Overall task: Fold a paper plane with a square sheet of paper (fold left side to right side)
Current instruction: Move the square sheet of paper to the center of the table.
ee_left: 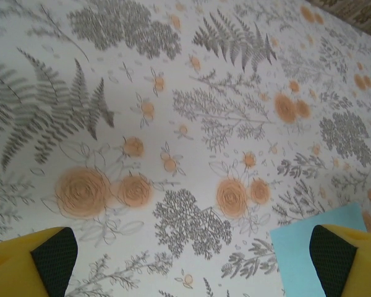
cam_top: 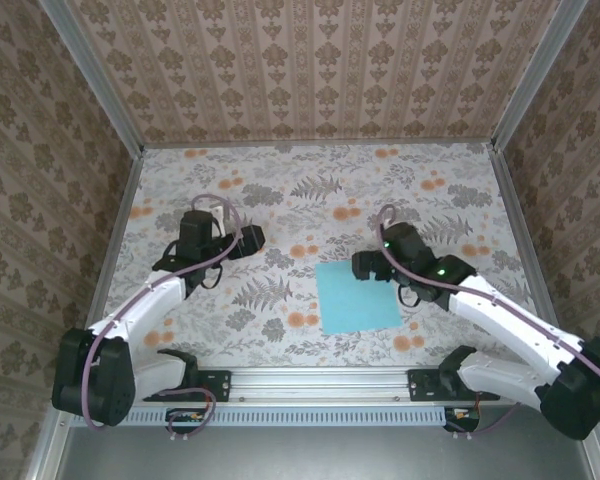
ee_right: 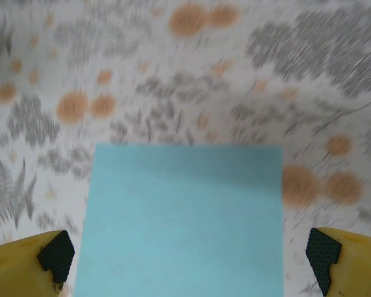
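Paper sheet (cam_top: 357,296) flat, unfolded, centre-right of table (cam_top: 280,190) | right claw (cam_top: 365,265) jaws apart over its far edge | left claw (cam_top: 248,238) jaws apart, well clear | risk: thin sheet slides or crumples under a flat pinch, skewing crease

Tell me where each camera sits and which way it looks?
Top: up high behind the robot, looking down on the flowery table; left arm and right arm reach in from the bottom.
Left wrist: on the left arm, facing down at the table; its open jaws' yellow tips sit in the bottom corners.
Right wrist: on the right arm, facing down over the blue paper; open jaws in the bottom corners.
Shared: all three see the blue paper.
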`<state>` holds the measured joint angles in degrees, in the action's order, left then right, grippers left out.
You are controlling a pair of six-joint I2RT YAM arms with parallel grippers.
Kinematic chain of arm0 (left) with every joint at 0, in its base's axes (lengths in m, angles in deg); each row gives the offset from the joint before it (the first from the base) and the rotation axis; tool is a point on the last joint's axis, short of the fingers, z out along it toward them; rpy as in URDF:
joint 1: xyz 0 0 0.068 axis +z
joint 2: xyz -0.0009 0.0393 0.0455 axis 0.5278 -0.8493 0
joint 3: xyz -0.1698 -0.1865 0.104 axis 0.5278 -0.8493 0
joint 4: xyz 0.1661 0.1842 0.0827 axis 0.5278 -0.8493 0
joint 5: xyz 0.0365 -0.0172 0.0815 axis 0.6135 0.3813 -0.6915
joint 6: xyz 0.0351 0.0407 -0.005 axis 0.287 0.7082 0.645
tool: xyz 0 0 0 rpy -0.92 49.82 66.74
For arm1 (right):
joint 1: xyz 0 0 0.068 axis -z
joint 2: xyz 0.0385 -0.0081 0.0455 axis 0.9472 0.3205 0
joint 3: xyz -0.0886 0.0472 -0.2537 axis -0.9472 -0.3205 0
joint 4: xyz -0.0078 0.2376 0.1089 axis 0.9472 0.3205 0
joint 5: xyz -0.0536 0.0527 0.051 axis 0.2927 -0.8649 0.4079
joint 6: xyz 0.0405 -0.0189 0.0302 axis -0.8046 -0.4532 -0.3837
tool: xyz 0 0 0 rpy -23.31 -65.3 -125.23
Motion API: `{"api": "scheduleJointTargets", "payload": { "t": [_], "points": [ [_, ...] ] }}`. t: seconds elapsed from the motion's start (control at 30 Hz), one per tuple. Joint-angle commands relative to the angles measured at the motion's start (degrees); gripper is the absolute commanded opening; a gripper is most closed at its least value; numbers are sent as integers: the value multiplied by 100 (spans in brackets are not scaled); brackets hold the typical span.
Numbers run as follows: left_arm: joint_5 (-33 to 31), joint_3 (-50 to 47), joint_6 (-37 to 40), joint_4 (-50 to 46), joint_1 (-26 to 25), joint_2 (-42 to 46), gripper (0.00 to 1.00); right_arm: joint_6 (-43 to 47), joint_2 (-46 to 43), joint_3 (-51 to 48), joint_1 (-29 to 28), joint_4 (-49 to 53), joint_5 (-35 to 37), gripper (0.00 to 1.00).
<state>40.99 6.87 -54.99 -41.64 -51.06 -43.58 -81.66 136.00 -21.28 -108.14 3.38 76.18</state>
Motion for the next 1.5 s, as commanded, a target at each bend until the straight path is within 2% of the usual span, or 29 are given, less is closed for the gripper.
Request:
{"api": "scheduleJointTargets", "payload": {
  "t": [0.0, 0.17, 0.27, 0.4, 0.5, 0.63, 0.77, 1.2, 1.47],
  "points": [
    [114, -109, -241, 275, -73, -25, 100, -333, 471, 259, -476, 763, 387, 100],
    [29, -153, -187, 232, -83, 40, 100, -159, 1630, 732, -896, 990, 442, 100],
    [-31, -171, -168, 187, -75, 86, 100, -41, 2322, 966, -957, 936, 311, 100],
    [-104, -158, -126, 115, -75, 113, 100, -22, 2806, 1009, -941, 685, 192, 99],
    [-170, -115, -105, 69, -74, 98, 100, -29, 3018, 998, -890, 590, 72, 95],
    [-216, -52, -109, 35, -73, 52, 100, -39, 3121, 844, -742, 415, -163, 83],
    [-254, 4, -115, -7, -75, -40, 100, 12, 3209, 732, -645, 321, -332, 78],
    [-323, 112, -143, -79, -75, -168, 100, 26, 3640, 788, -561, 108, -525, 73],
    [-344, 140, -125, -152, -75, -168, 100, -42, 4102, 1267, -440, -58, -531, 73]
  ]
}}
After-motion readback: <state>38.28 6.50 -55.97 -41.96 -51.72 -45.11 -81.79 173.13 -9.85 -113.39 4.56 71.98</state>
